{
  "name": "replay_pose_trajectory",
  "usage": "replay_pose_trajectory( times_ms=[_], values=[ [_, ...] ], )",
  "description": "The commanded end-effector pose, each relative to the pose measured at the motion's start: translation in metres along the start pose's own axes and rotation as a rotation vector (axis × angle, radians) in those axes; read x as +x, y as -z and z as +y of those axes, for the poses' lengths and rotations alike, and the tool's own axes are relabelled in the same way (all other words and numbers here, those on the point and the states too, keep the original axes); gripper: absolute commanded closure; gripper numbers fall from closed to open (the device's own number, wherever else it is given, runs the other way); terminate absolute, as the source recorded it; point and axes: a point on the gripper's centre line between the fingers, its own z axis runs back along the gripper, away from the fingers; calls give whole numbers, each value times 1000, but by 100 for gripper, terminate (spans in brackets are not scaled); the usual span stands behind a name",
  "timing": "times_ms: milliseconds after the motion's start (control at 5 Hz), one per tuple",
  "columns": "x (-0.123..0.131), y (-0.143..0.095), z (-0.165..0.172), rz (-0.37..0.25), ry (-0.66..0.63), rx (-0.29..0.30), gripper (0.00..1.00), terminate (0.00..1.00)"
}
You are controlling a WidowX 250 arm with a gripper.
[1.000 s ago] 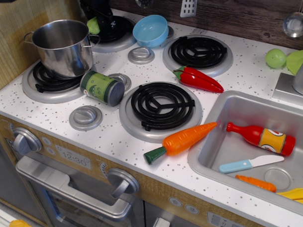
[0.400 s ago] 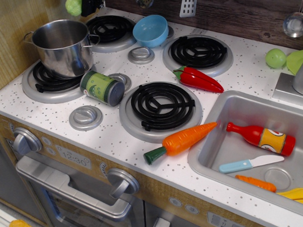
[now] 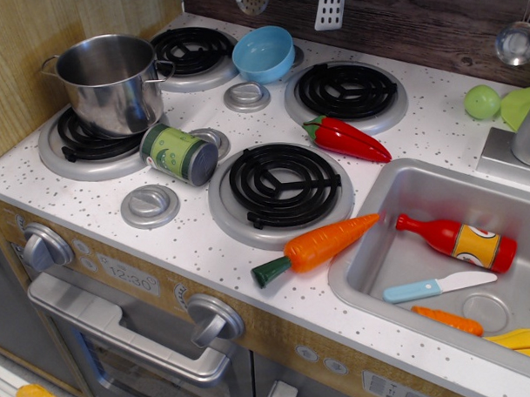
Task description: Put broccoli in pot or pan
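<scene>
The shiny steel pot (image 3: 110, 81) stands on the front left burner, and what shows of its inside holds nothing. The broccoli is out of view. My gripper is out of view too; no arm shows in the frame.
A green-labelled can (image 3: 180, 153) lies on its side by the pot. A light blue bowl (image 3: 263, 53) sits at the back. A red pepper (image 3: 348, 138) and a carrot (image 3: 317, 246) lie near the sink (image 3: 396, 203). A smooth green ball (image 3: 482, 101) sits at the back right.
The gripper rose with the pale green broccoli from the back left burner, moved up and left, and has left the frame along with the broccoli.
</scene>
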Motion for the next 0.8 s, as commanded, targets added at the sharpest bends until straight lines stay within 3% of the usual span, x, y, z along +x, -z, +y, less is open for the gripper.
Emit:
replay_pose_trajectory(
  times_ms=[0,200,600],
  values=[
    [-11,-23,-1,-98,-67,34,100,0],
    [-9,1,2,-155,-11,44,0,0],
    [-9,1,2,-155,-11,44,0,0]
  ],
)
